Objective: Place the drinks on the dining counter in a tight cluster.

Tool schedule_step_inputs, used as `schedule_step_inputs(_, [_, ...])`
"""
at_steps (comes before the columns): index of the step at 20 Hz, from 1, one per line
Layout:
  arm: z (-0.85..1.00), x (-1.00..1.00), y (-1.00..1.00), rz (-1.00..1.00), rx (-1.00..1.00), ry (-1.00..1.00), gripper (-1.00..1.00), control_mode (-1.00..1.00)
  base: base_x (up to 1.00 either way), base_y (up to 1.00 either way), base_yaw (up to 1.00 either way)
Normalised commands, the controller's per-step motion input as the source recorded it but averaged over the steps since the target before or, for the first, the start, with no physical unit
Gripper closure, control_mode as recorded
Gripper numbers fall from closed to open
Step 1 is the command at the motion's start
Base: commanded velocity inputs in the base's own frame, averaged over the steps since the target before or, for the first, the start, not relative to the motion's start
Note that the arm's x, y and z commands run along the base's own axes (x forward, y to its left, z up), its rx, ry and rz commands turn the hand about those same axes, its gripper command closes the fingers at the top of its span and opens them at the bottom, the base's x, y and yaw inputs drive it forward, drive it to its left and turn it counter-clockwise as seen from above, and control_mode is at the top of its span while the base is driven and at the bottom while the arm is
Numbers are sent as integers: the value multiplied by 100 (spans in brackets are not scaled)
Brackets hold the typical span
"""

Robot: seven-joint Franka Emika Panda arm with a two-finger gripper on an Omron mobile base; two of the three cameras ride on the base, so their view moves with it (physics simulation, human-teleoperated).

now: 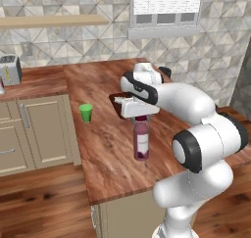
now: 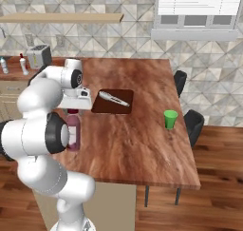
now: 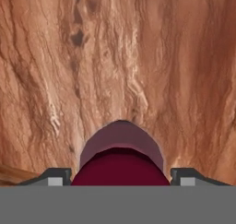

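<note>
The gripper [image 1: 140,117] sits right over the maroon cap of the dark-purple bottle [image 1: 141,143], fingers [image 3: 54,177] spread either side of the cap — whether they actually press on it, I cannot tell. The bottle stands upright on the wood-grain worktop [image 1: 108,139], centre of the left base frame. A green cup [image 1: 86,112] stands to its left — well apart.

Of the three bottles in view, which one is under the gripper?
The wide dark-purple bottle with maroon cap, upright on the reddish-brown wooden counter, cap between the gripper fingers. The two small bottles stand far off, beside the toaster.
</note>
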Motion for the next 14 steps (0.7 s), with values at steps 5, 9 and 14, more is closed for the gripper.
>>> schedule_step_inputs(5, [-34,0,0,0,0,8,100,-100,0,0,0])
schedule_step_inputs(9, [-8,0,0,0,0,0,100,-100,0,0,0])
schedule_step_inputs(14, [-6,0,0,0,0,-10,100,-100,0,0,0])
